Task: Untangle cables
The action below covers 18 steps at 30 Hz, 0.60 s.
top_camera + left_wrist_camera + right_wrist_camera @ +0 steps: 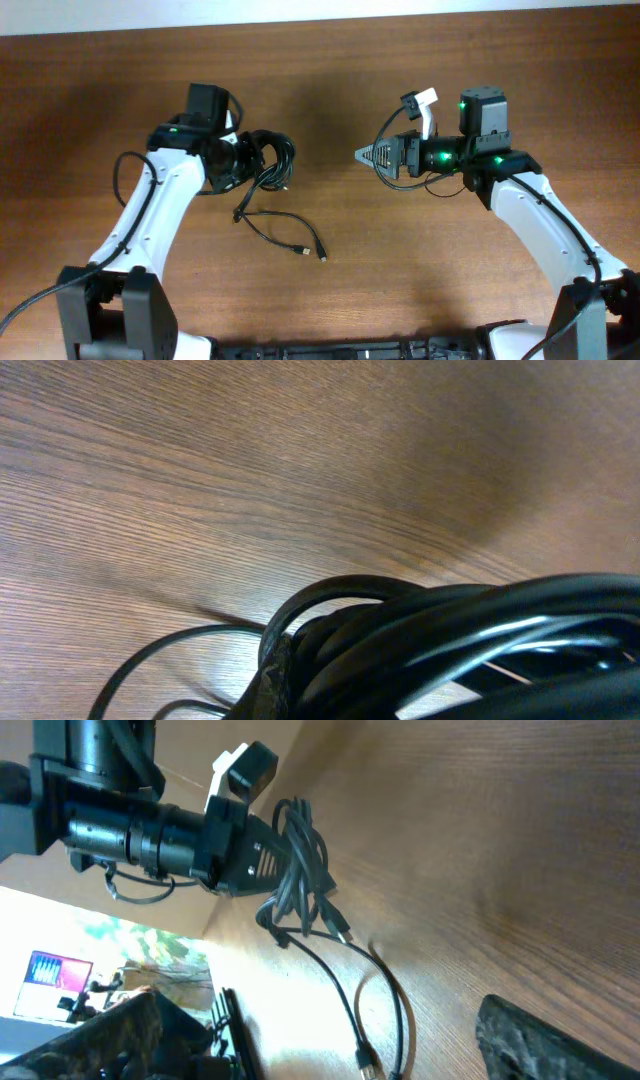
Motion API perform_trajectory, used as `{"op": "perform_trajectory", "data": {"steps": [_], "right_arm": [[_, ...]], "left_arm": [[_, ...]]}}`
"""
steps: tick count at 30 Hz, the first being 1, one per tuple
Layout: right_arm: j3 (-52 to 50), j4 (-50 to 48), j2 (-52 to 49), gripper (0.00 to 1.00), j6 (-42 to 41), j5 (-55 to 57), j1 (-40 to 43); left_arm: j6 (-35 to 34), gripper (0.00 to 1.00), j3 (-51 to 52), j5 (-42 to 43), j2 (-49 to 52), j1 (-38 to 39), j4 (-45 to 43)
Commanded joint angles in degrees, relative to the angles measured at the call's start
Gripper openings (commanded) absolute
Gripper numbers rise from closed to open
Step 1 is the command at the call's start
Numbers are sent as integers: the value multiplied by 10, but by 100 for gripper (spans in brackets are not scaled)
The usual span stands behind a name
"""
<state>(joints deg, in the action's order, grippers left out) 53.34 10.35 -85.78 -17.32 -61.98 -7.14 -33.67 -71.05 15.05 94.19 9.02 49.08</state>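
Left gripper (pixel 243 158) is pinched shut on the cables (pixel 270 155). It holds a fat bunch of black loops right at its tip, on the left side of the brown wooden table (pixel 330 60). The loops are all mixed up together, so I cannot tell which cord is which. From the bottom of the bunch, thin black cords trail down and lie flat on the wood. They bend toward the front of the table and stop at two small plug ends (pixel 313 254) that lie close to each other. In the left wrist camera the shiny black cords are very close and fill the lower right corner, with bare wood behind them. The right gripper (pixel 368 155) is well apart from the bunch, on the other side of the table. It points at the left one and touches nothing. Its fingers are spread wide. One dark finger (pixel 550 1040) shows in the lower right corner of its own camera, with the black cords in the middle.
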Motion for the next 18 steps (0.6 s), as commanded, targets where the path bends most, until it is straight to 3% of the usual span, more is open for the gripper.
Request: {"op": "perform_trajectory", "data": {"steps": [1,2,3,5,9,11,18], "right_arm": [[5,19,10,99,5,22,-28],[5,23,10,89,5,47,-49],[5,23,10,86,10,62,-74],[5,23,10,75,98,145,-123],[6,-14,10,75,96,244,-160],[6,-19,10,75,35,347,-166],[6,-23,10,74,33,303,-166]], "left_arm": [[-14,0,1,90,-1,-33,-2],[-15,0,1,97,-1,-33,-2],[-9,0,1,114,-1,-33,-2],[83,0,1,165,-1,-32,1],[85,0,1,165,-1,-30,22],[85,0,1,165,-1,-7,23],[85,0,1,145,-1,46,16]]}}
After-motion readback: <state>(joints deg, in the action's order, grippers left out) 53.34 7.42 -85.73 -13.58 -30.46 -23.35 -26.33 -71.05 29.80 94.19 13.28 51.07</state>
